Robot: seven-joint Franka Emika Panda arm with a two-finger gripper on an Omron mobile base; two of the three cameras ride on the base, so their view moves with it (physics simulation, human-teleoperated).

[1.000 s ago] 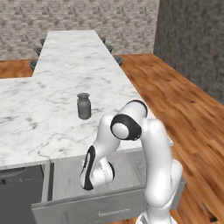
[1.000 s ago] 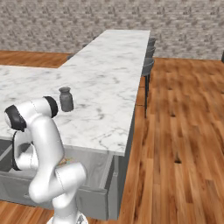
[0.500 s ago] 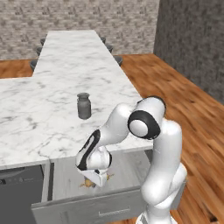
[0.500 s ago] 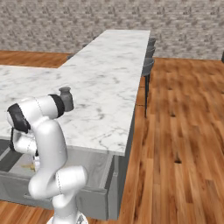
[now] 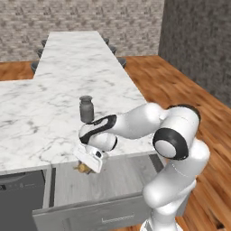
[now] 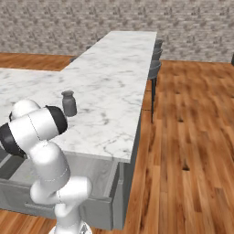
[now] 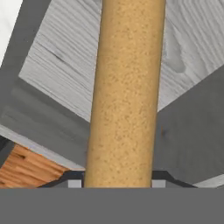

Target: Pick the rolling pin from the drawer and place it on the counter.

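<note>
- The gripper (image 5: pixel 85 166) hangs low over the far left part of the open drawer (image 5: pixel 113 180), under the counter (image 5: pixel 54 113) edge.
- A tan bit of the rolling pin (image 5: pixel 82 168) shows at its fingertips.
- A dark jar (image 5: pixel 86 109) stands on the counter, just beyond the arm.

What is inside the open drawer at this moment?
The gripper is above the drawer, with the rolling pin lifted between the fingers. The arm covers part of the drawer floor, so nothing more can be confirmed there.

Matt speckled wooden rolling pin (image 7: pixel 124 94)
</note>
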